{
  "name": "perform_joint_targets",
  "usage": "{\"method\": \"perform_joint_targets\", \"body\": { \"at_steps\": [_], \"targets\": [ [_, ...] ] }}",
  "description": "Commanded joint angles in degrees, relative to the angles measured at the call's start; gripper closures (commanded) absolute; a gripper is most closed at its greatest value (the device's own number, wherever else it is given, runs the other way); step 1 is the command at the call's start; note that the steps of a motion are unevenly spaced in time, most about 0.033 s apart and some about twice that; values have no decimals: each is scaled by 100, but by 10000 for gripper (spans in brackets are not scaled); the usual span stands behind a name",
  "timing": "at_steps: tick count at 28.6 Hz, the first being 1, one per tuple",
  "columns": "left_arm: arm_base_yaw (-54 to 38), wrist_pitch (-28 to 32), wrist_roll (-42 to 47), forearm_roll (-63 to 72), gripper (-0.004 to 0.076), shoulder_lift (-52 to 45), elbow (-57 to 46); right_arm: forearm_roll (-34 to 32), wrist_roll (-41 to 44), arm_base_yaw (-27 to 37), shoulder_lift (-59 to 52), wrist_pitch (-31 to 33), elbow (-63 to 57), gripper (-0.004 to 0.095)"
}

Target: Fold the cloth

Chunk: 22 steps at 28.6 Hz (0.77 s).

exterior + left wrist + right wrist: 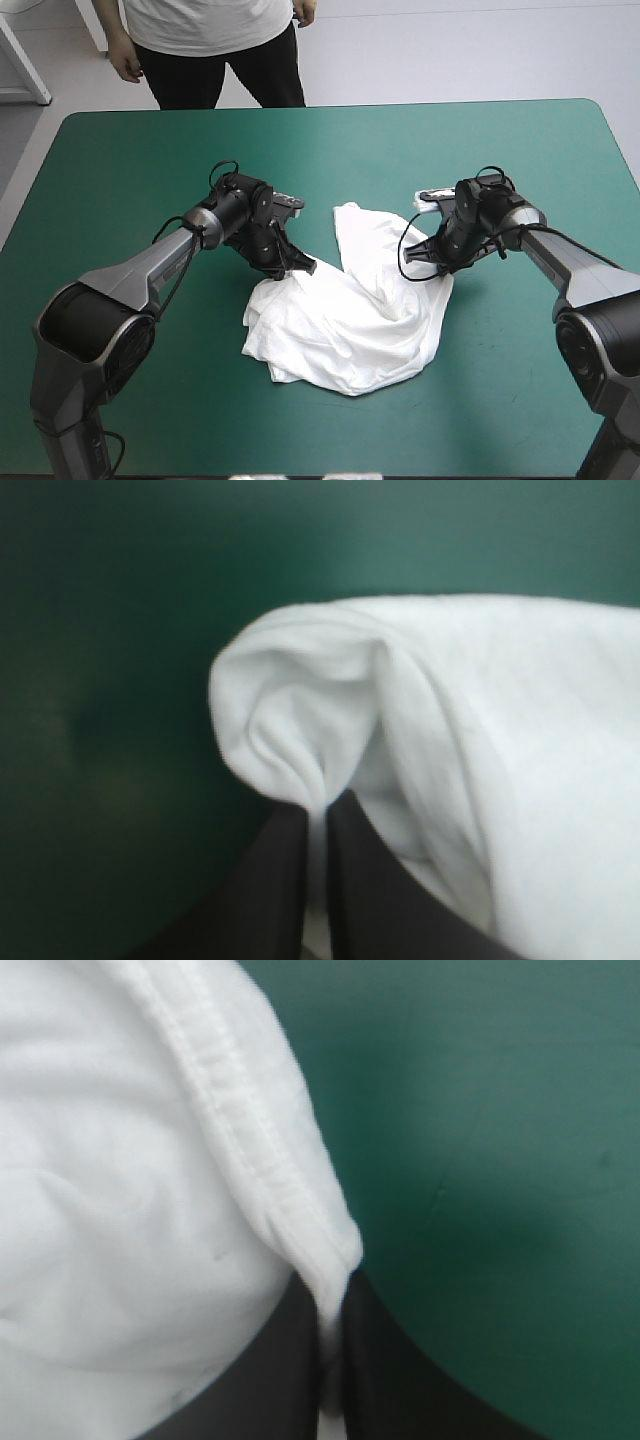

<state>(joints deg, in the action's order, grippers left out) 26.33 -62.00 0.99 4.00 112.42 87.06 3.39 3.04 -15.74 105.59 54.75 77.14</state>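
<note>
Starting high, your crumpled T-shirt (345, 320) lies on the teal-green cover (120, 160), left gripper (300, 268) at its left edge, right gripper (437, 272) at its right; in the 2 wrist views each clamps T-shirt fabric, the right a hem (240, 1130), so lift both evenly, spreading apart.

The T-shirt (350, 320) is soft matt white cloth with a stitched hem (240, 1130), and the counter (520, 108) wears a smooth, matt teal-green cover (120, 160).

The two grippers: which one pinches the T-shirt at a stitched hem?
The right gripper: a stitched hem of the T-shirt runs down between its fingers. The left gripper pinches a smooth rolled fold, no seam in sight.
</note>
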Motion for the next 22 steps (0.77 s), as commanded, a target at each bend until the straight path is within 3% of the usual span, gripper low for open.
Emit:
{"method": "perform_joint_targets", "body": {
  "at_steps": [1,11,22],
  "targets": [
    [-41,35,253,-444,734,-526,20,-242,98,-27,-659,82,36,925],
    [-427,-255,294,-1201,734,-2273,652,-891,178,-27,-2535,311,547,925],
    [-427,-718,-20,-1840,734,-3240,3001,-891,126,-27,-3534,595,2409,925]
  ]
}}
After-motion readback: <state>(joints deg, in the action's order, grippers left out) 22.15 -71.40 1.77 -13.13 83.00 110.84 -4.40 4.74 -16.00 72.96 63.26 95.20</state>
